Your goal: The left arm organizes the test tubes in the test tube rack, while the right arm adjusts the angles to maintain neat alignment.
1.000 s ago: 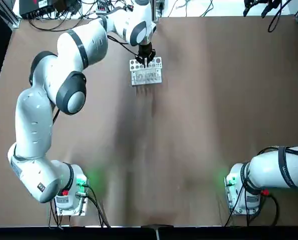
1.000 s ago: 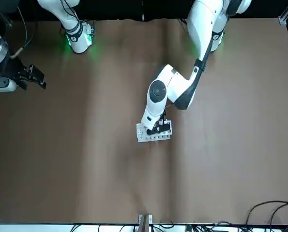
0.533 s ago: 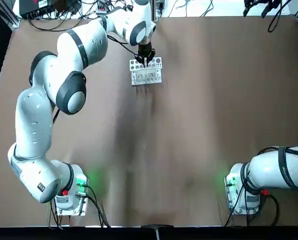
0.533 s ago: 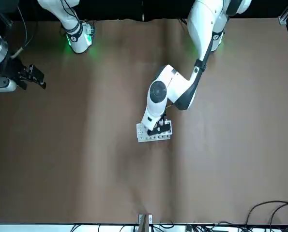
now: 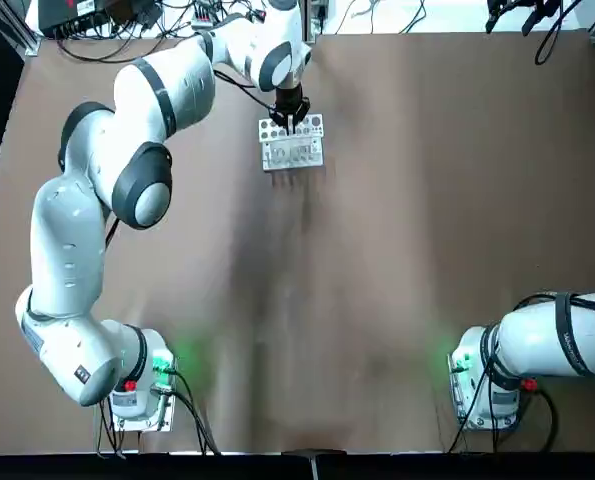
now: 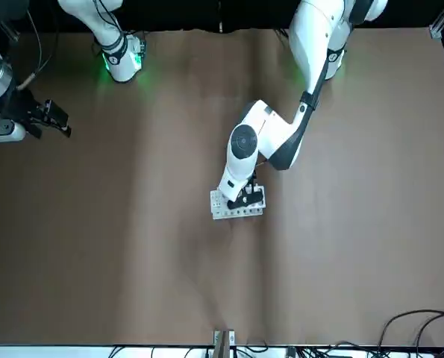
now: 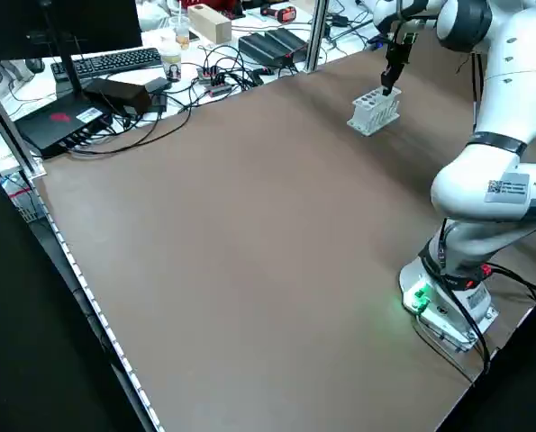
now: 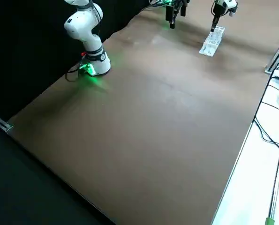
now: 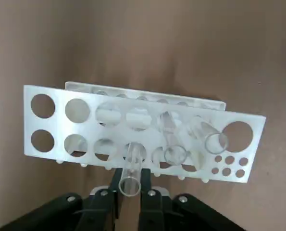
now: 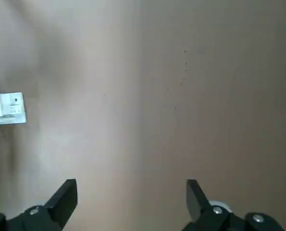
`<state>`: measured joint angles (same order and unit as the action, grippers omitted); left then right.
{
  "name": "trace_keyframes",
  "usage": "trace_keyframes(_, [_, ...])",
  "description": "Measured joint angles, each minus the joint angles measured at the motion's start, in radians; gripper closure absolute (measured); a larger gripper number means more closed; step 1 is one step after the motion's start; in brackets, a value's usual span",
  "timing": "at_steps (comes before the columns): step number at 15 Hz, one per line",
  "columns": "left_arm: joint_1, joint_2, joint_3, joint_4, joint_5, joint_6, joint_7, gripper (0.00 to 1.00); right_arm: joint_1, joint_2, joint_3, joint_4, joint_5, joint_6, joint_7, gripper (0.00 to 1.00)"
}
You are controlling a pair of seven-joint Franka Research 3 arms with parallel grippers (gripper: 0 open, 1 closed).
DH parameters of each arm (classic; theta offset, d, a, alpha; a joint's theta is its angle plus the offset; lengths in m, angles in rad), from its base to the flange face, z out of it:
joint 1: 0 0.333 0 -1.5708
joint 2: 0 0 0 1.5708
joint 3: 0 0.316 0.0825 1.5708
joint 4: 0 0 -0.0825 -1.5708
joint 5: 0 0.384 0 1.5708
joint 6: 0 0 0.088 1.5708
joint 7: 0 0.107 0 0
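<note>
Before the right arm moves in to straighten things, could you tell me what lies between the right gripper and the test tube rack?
Only bare brown table: the front view shows nothing between the open right gripper and the test tube rack.

Lighting even, moderately bright, diffuse, apparently from overhead. Counter (image 5: 397, 250) matte brown, no hard glare; broad pale sheen streaks down its middle in top view. Green base lights (image 5: 163, 366) cast small green glow patches on counter. Soft shadow beside rack (image 8: 211, 41) in right side view. Far left of that view falls into black. Left wrist view: rack plate sharp, translucent; tube (image 9: 131, 173) at near edge slightly soft. Right wrist view: counter washed pale, faint vertical tone band.
</note>
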<state>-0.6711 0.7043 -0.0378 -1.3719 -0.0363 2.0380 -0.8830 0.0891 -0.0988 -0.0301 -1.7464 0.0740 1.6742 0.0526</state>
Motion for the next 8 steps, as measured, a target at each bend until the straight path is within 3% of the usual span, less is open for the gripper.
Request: trace_keyframes(8, [0.000,0.000,0.000,0.000,0.000,0.000,0.000,0.83,0.000,0.000,0.000,0.000,0.000,0.000,0.000,0.00])
